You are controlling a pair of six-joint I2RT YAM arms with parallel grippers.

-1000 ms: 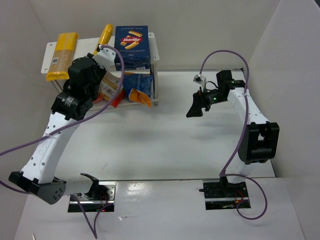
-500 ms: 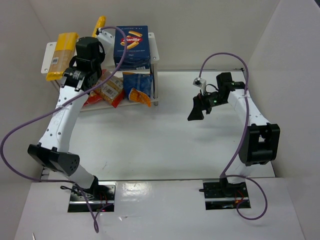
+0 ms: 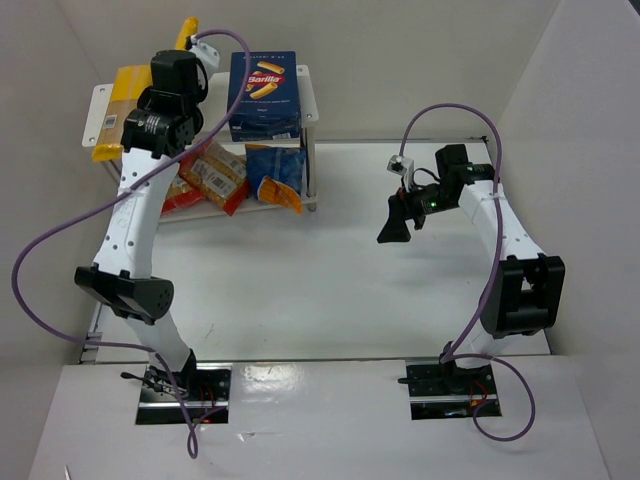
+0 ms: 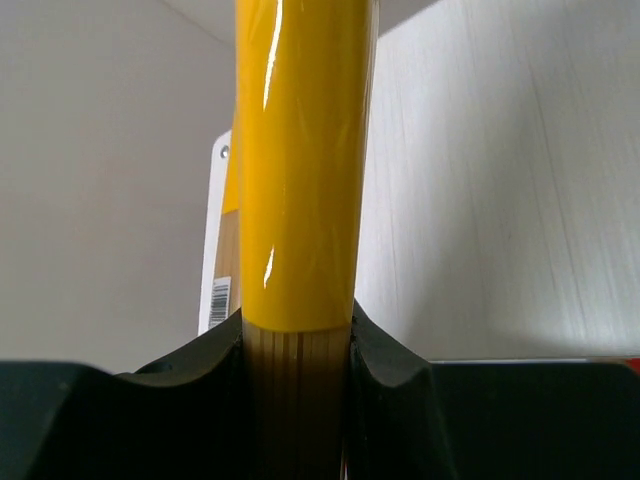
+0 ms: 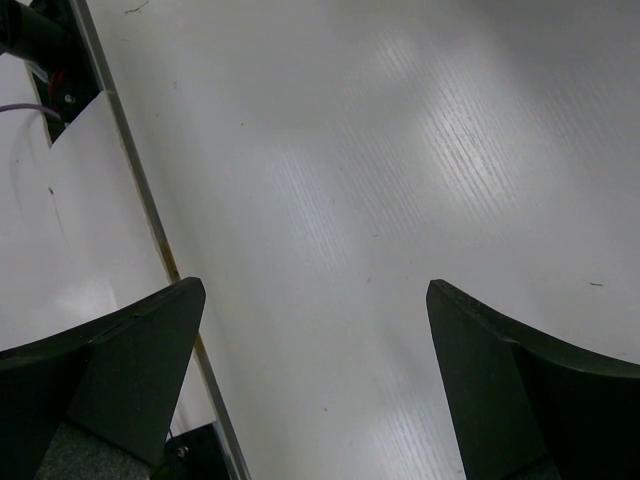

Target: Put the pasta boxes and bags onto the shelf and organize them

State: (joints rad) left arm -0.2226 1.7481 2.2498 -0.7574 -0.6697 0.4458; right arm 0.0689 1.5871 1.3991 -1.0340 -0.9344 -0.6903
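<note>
One yellow spaghetti bag (image 4: pixel 300 150) sat clenched in the left gripper (image 4: pixel 298 345) over the shelf (image 3: pixel 309 98), upper left, probably for laying beside the other bag (image 3: pixel 122 110); the right gripper (image 5: pixel 315 300) hung open, unneeded.

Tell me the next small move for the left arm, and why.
Probably lower the left pincer toward the shelf top board, and only then open. It is shut on a yellow spaghetti bag, held over the bare strip between the other spaghetti bag and the blue box. The right pincer hangs open and empty.
</note>
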